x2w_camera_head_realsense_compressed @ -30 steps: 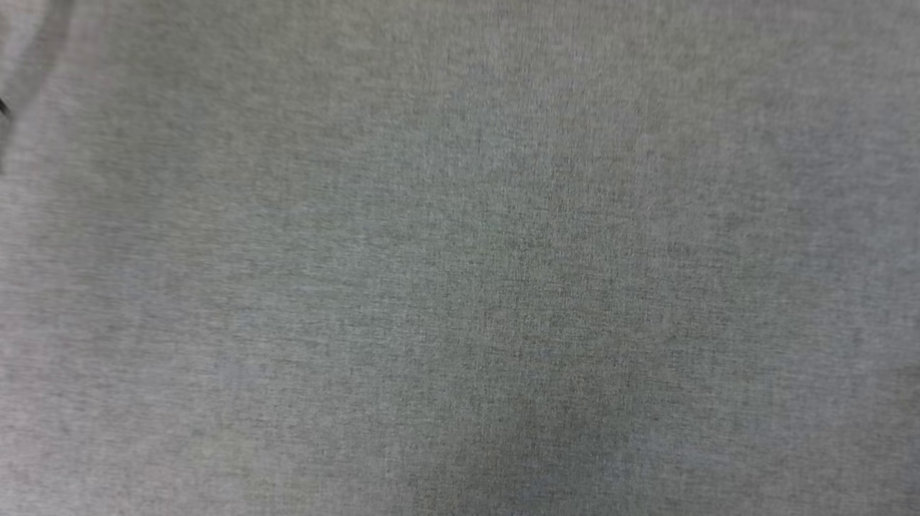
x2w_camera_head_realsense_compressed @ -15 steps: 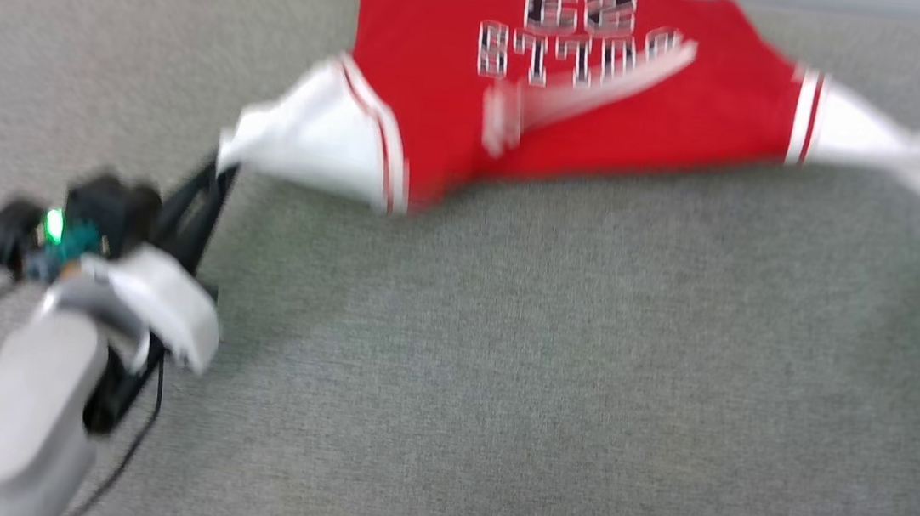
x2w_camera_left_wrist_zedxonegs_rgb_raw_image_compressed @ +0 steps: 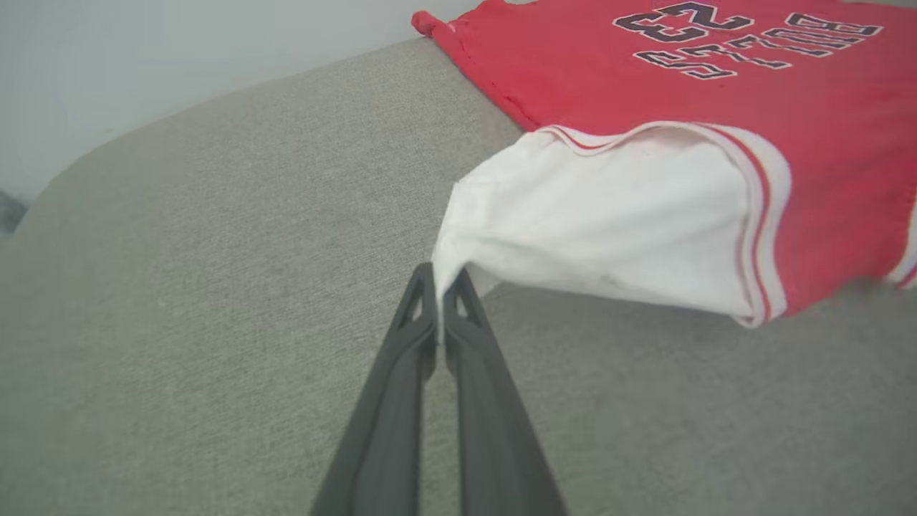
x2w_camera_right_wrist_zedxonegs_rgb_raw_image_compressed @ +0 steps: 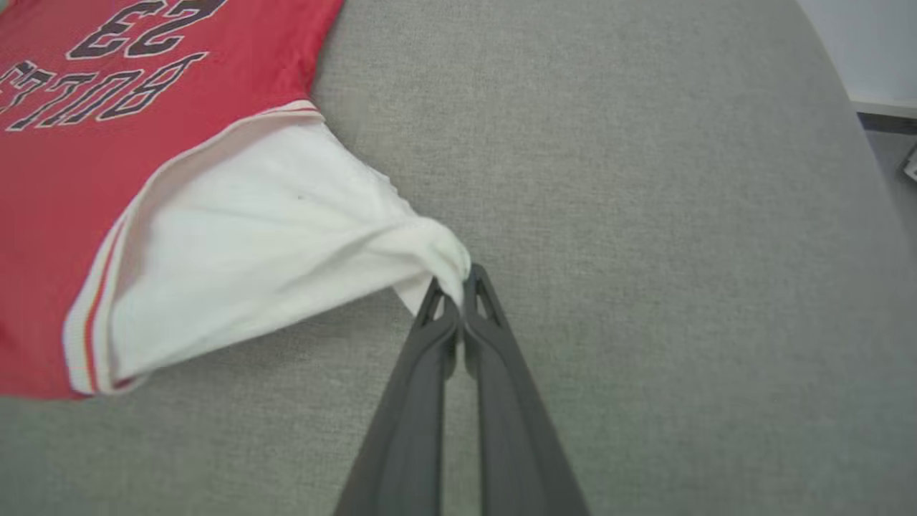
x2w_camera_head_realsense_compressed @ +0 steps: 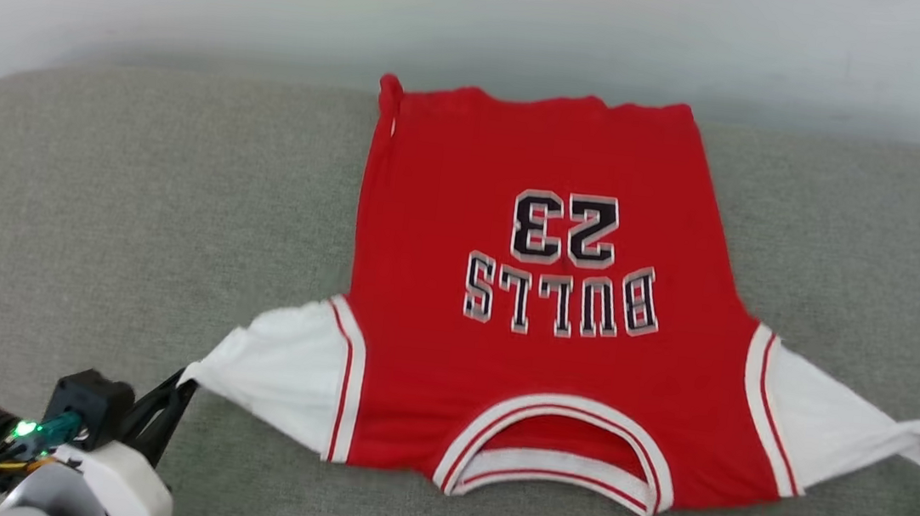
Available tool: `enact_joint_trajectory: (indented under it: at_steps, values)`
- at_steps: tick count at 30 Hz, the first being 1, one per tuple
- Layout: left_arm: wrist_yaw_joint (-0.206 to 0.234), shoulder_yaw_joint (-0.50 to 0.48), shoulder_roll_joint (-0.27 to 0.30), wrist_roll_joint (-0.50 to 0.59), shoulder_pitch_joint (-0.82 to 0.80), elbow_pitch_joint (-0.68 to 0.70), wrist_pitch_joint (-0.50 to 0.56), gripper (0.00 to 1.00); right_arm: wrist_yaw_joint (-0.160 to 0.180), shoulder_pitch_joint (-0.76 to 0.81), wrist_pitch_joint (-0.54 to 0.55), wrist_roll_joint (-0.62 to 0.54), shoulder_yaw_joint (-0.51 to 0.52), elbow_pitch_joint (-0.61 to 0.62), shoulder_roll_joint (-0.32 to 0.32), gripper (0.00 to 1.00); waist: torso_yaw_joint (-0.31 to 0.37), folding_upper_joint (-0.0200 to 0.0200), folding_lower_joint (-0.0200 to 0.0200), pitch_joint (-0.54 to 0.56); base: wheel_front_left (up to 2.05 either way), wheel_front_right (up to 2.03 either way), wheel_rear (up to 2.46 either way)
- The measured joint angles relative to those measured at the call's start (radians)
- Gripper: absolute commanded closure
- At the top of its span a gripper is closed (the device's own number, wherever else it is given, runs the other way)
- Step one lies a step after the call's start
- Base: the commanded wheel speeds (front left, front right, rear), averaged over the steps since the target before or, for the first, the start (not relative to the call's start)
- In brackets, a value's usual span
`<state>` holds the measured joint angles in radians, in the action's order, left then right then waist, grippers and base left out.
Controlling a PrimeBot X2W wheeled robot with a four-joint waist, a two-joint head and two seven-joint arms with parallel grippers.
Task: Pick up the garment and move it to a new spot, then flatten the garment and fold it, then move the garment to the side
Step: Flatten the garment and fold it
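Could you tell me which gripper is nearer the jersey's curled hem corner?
Left. The left gripper pinches the white sleeve on the hem corner's side; the right gripper pinches the opposite sleeve, across the jersey.

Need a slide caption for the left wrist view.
Left gripper shut on the white sleeve of the red jersey, spread print-up on a grey fabric surface.

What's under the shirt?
The shirt lies spread on the grey cushion, which shows beside it. Anything between them is covered.

Garment (x2w_camera_head_realsense_compressed: 535, 360) on cushion (x2w_camera_head_realsense_compressed: 133, 198), collar (x2w_camera_head_realsense_compressed: 563, 404) nearest robot
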<state>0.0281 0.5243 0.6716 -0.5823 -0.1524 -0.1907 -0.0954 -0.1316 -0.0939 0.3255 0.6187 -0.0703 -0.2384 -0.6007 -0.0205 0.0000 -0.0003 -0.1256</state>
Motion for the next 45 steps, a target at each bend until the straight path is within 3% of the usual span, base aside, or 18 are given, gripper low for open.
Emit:
enact_joint_trajectory:
  at_steps: [6, 11, 17, 18, 19, 25, 33, 36, 45]
  values:
    - [0.021, -0.009, 0.051, -0.042, 0.117, 0.062, 0.035, 1.0, 0.0, 0.148, 0.181, 0.074, 0.022, 0.085, -0.041, 1.0, 0.011, 0.0, 0.0, 0.048, 0.0, 0.0, 0.0]
    - [0.019, 0.034, 0.041, -0.098, 0.228, 0.108, 0.099, 1.0, 0.0, 0.249, 0.283, 0.096, 0.055, 0.18, -0.079, 1.0, 0.026, 0.0, 0.0, 0.071, 0.0, 0.0, 0.0]
    - [0.016, 0.046, 0.019, -0.106, 0.231, 0.131, 0.095, 1.0, 0.0, 0.302, 0.341, 0.082, 0.082, 0.238, -0.047, 0.98, 0.021, 0.0, 0.0002, 0.055, 0.0, 0.0, 0.0]
    - [0.014, 0.044, 0.017, -0.106, 0.221, 0.138, 0.091, 1.0, 0.0, 0.302, 0.346, 0.071, 0.087, 0.244, -0.044, 0.06, 0.018, 0.0, 0.0002, 0.051, 0.0, 0.0, 0.0]
    - [0.003, 0.045, 0.019, -0.106, 0.211, 0.147, 0.091, 1.0, 0.0, 0.301, 0.356, 0.065, 0.095, 0.25, -0.041, 0.0, 0.015, 0.0, 0.0002, 0.047, 0.0, 0.0, 0.0]
    - [-0.009, 0.038, 0.04, -0.11, 0.181, 0.224, 0.119, 1.0, 0.001, 0.242, 0.423, 0.058, 0.133, 0.333, -0.02, 0.0, -0.009, 0.0, 0.0003, 0.013, 0.0, 0.0, 0.0]
    - [-0.007, 0.044, 0.072, -0.123, 0.17, 0.389, 0.182, 1.0, 0.001, -0.02, 0.65, 0.061, 0.198, 0.47, 0.061, 0.0, -0.056, 0.0, 0.0004, -0.073, 0.0, 0.0, 0.0]
    - [-0.006, 0.053, 0.086, -0.106, 0.155, 0.467, 0.215, 1.0, 0.001, -0.149, 0.742, 0.038, 0.217, 0.454, 0.09, 0.0, -0.086, 0.0, 0.0004, -0.118, 0.0, 0.0, 0.0]
    - [-0.01, 0.085, 0.105, -0.05, 0.087, 0.625, 0.29, 1.0, 0.001, -0.562, 0.975, -0.157, 0.228, 0.3, 0.081, 0.0, -0.207, 0.0, 0.0005, -0.279, 0.0, 0.0, 0.0]
